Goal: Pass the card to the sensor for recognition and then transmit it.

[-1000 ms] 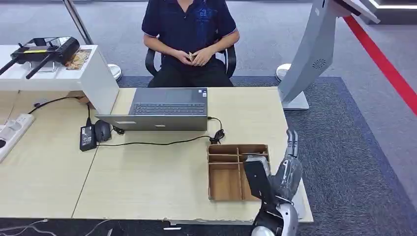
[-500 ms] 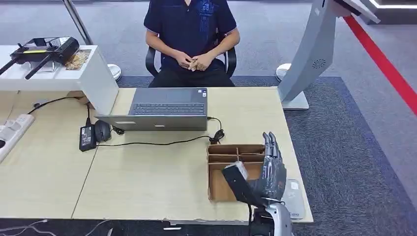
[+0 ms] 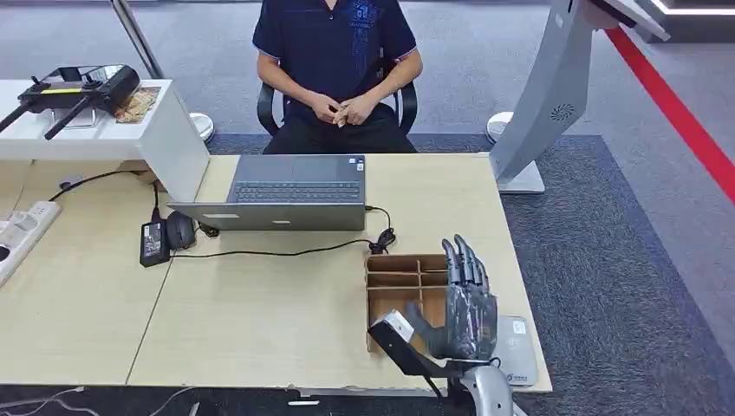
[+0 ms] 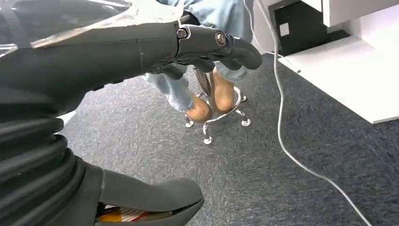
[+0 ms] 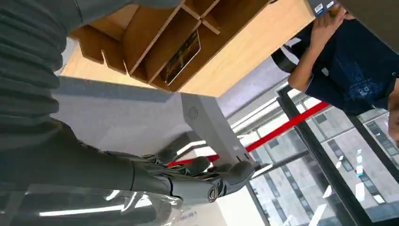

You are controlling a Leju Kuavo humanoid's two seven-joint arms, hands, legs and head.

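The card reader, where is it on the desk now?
In the head view the grey card reader lies flat at the desk's near right corner, just right of the cardboard organizer, partly behind the right hand.

The right hand point(image 3: 464, 303) is now further left, fingers spread over the cardboard organizer point(image 3: 399, 277), uncovering the sensor point(image 3: 515, 348). The person's hands point(image 3: 342, 110) look slightly shifted.

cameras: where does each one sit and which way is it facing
Head view: high on the body, looking forward and down at the desk; right hand over the cardboard organizer.
Left wrist view: behind the left hand, facing carpet and a seated person's feet.
Right wrist view: behind the right hand, turned, facing the organizer.
Shared: organizer, right hand, the person.
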